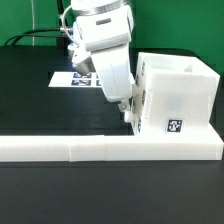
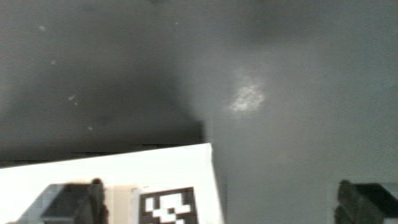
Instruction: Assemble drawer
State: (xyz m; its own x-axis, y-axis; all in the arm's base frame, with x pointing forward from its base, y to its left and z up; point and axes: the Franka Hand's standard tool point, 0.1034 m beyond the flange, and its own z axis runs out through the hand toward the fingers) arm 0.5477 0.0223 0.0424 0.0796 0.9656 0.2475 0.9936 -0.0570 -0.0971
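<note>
At the exterior view's right, the housing (image 1: 175, 95) sits against the L-shaped wall (image 1: 100, 148). Gripper (image 1: 128, 108) is just beside its tagged face, fingers (image 2: 71, 203) spread, holding nothing. Risk: a descending finger may clip the housing edge, skewing it.

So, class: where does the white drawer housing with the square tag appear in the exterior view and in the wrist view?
Exterior view: the drawer housing stands at that view's right, behind the long low white wall, with the gripper beside it.
Wrist view: a white corner of it shows between the dark fingertips.
Shared landmark: its black-and-white tag, also.
</note>
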